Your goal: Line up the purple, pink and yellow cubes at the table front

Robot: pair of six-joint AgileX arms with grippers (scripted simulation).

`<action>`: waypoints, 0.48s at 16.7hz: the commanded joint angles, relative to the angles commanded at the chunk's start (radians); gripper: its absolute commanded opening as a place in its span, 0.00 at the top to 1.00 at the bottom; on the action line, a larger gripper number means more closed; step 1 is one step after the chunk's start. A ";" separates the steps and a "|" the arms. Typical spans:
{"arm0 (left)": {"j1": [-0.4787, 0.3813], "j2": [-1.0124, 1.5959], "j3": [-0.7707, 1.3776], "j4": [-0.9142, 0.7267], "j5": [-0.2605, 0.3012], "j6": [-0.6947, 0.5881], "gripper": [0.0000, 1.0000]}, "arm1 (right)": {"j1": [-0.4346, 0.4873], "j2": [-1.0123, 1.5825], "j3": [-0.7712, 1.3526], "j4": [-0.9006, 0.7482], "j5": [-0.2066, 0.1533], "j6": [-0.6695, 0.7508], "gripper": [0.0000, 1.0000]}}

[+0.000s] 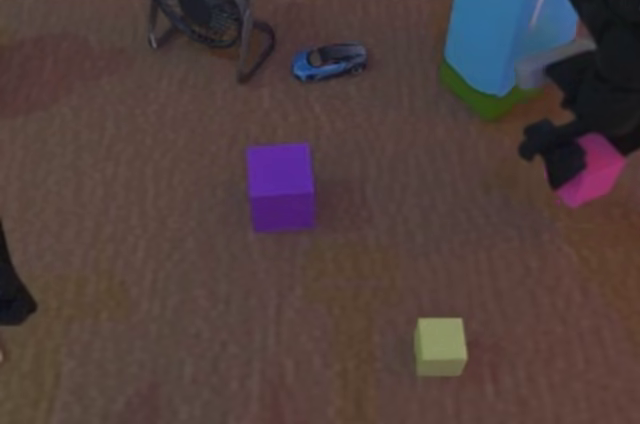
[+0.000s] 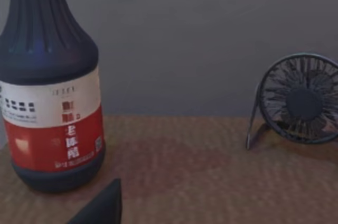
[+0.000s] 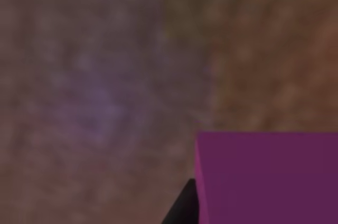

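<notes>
At the table's right edge my right gripper (image 1: 572,162) is shut on the pink cube (image 1: 598,174), which sits tilted in its hold. In the right wrist view the pink cube (image 3: 266,176) fills the near corner, with one dark finger (image 3: 184,208) pressed against its side. The large purple cube (image 1: 281,186) rests on the brown table (image 1: 150,244) near the middle. Toward the front right lies the small yellow cube (image 1: 440,346). My left gripper (image 1: 12,299) is parked at the left edge, open; one finger (image 2: 103,208) shows in its wrist view.
A black desk fan (image 1: 205,4) and a small blue toy car (image 1: 329,61) stand at the back. A tall blue, white and green container (image 1: 495,29) stands at the back right, close to my right arm. A dark sauce bottle (image 2: 50,86) shows in the left wrist view.
</notes>
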 joint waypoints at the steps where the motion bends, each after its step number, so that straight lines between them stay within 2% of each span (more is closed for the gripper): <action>1: 0.000 0.000 0.000 0.000 0.000 0.000 0.00 | 0.001 -0.010 0.010 -0.016 0.000 0.000 1.00; 6: 0.000 0.000 0.000 0.000 0.000 0.000 0.00 | -0.003 -0.011 0.012 -0.019 0.000 0.003 1.00; 8: 0.000 0.000 0.000 0.000 0.000 0.000 0.00 | 0.025 -0.011 0.013 -0.021 0.001 0.034 1.00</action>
